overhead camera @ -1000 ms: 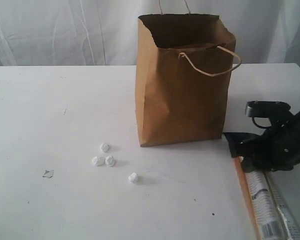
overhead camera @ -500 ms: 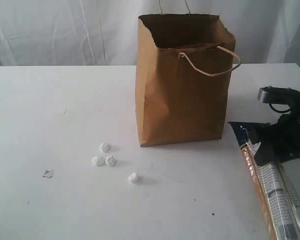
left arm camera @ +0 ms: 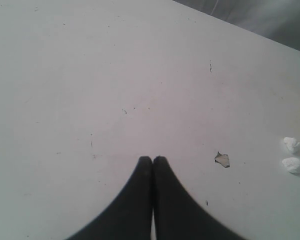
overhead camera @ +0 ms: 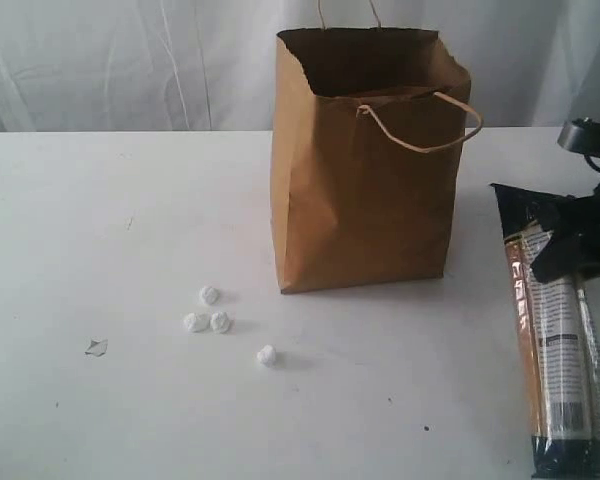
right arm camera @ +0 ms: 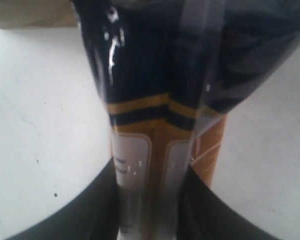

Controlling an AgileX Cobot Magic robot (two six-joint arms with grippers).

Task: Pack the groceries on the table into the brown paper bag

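Observation:
The brown paper bag (overhead camera: 365, 180) stands upright and open-topped at the middle of the table (overhead camera: 100, 220), its cord handle drooping over the front. At the right edge, my right gripper (overhead camera: 580, 245) is shut on the long dark noodle packet (overhead camera: 555, 340), which hangs lengthwise down toward the front edge, to the right of the bag. In the right wrist view the noodle packet (right arm camera: 150, 100) fills the gap between the two black fingers of the right gripper (right arm camera: 150, 170). My left gripper (left arm camera: 152, 159) is shut and holds nothing over bare tabletop; the exterior view does not show it.
Several small white crumpled bits (overhead camera: 210, 315) lie in front of the bag's left corner, one more (overhead camera: 267, 354) a little nearer. A small grey scrap (overhead camera: 96, 347) lies further left, and the scrap (left arm camera: 222, 159) also shows near the left gripper. A white curtain hangs behind.
The right gripper has risen and moved right and back with the noodle packet, whose top end rose while it swung from slanted to nearly straight. The left gripper stayed shut.

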